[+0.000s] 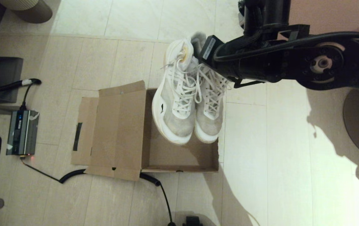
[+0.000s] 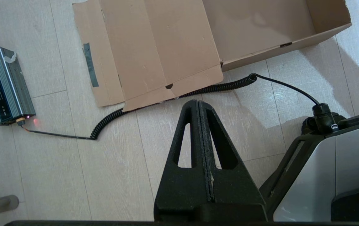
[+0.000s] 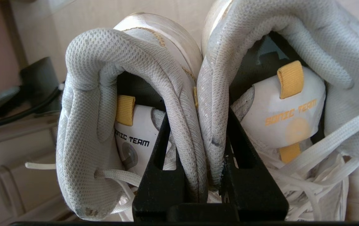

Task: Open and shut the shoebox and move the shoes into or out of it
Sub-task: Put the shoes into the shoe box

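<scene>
A: Head view first. The shoes (image 1: 188,103) are seen hanging toes-down above the open shoebox (image 1: 179,157), held up at the collars by the right claw (image 1: 198,58); the claw tips themselves are hidden there by the wrist housing.

B: Covered by the right wrist view. The right claw (image 3: 204,163) is shown clamped on the two inner collar walls, pressed together between black wedge-shaped fingers (image 3: 159,175), one finger inside each shoe. Knit mesh collars, padded and rounded. Yellow-orange pull tabs (image 3: 290,79) and "SONIC TEAM" print on the tongues are seen only here.

A: Noted. Flat white laces, thick pale soles and greyish mesh toes are seen from the head camera.

B: Left claw (image 2: 203,110)?

A: Not visible from the head camera. In the left wrist view it is seen pressed closed with nothing held, fingers (image 2: 192,150) black, triangular, with cut-out windows, hanging over the tile floor (image 2: 72,175) near the box.

B: Box details?

A: Plain brown corrugated card, interior bare (fully seen only in the left wrist view), lid flap (image 2: 154,53) folded flat on the floor, dark tape strip (image 2: 90,64) near its edge. A coiled black cable (image 2: 173,95) runs just beside the flap's corner to a ribbed grey metal unit (image 2: 2,84) with a small red light.
</scene>
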Tool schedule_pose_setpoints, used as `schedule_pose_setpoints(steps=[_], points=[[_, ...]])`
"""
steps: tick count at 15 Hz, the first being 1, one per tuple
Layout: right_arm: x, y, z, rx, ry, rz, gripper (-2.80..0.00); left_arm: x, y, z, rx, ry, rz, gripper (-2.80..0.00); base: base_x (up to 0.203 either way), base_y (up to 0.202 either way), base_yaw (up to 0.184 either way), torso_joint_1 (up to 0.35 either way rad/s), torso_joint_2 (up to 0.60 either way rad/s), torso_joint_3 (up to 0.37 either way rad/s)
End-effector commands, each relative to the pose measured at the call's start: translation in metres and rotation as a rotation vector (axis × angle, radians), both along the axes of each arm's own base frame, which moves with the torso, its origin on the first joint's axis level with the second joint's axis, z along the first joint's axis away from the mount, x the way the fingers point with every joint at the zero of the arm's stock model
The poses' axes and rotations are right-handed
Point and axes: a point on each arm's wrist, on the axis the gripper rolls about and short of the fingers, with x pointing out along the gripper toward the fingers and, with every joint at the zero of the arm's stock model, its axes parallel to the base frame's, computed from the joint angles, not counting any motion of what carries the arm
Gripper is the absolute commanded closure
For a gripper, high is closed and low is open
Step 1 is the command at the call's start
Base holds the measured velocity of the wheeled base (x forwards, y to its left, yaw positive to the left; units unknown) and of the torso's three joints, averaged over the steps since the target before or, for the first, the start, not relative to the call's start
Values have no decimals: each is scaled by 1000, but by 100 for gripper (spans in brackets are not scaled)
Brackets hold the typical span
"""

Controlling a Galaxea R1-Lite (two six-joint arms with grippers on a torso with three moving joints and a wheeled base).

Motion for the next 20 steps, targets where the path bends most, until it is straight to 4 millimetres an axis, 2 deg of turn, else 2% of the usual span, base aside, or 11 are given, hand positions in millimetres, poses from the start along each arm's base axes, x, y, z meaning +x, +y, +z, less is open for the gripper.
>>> schedule_pose_setpoints(steps=[1, 10, 13, 15, 20], points=[[6, 23, -23, -20, 41, 21, 0, 0, 0, 0, 1, 0, -1, 0, 0, 0, 0, 0, 0, 0], [25, 70, -94, -128, 157, 62, 0, 0, 0, 0, 1, 0, -1, 0, 0, 0, 0, 0, 0, 0], [39, 85, -124, -188, 137, 64, 0, 0, 0, 0, 1, 2, 0, 0, 0, 0, 0, 0, 0, 0], [48, 91, -144, -236, 137, 34, 0, 0, 0, 0, 1, 2, -1, 0, 0, 0, 0, 0, 0, 0], [66, 101, -177, -313, 68, 22, 0, 0, 0, 0, 1, 0, 0, 0, 0, 0, 0, 0, 0, 0]])
